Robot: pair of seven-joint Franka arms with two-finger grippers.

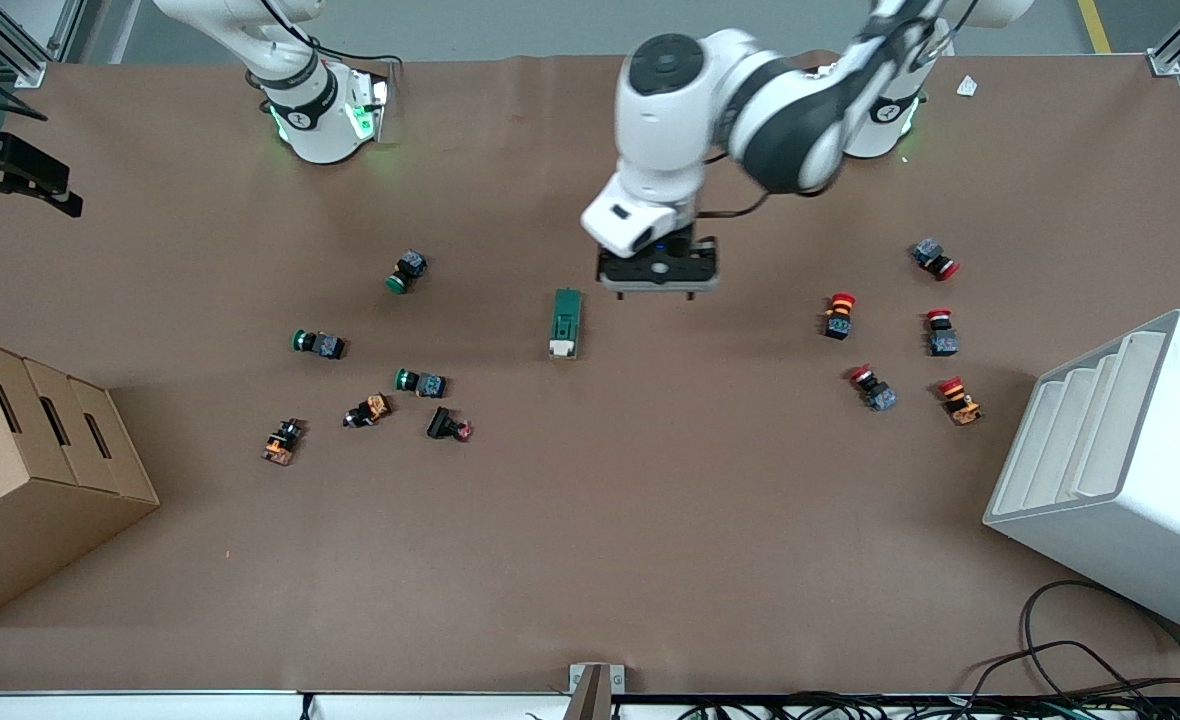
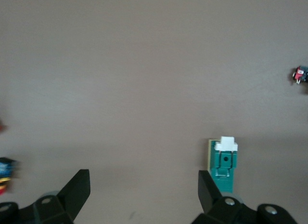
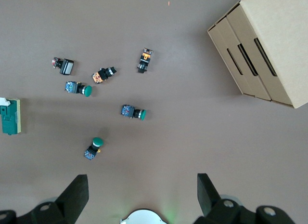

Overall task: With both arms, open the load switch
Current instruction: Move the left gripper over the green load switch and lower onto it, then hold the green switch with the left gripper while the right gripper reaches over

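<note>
The load switch (image 1: pixel 566 323) is a dark green oblong block with a white lever end, lying flat near the middle of the table. It also shows in the left wrist view as the load switch (image 2: pixel 224 166) and in the right wrist view as the load switch (image 3: pixel 9 117). My left gripper (image 1: pixel 658 285) hangs over bare table just beside the switch, toward the left arm's end. The left gripper (image 2: pixel 143 180) is open and holds nothing, and its fingers are well above the table. My right gripper (image 3: pixel 142 183) is open and empty, high over its own base (image 3: pixel 143 217). It is at the left edge of the front view.
Green-capped and orange push buttons (image 1: pixel 420 381) are scattered toward the right arm's end. Red-capped buttons (image 1: pixel 839 314) lie toward the left arm's end. A cardboard box (image 1: pixel 30 470) stands at the right arm's end, and a white slotted rack (image 1: pixel 1120 460) at the other.
</note>
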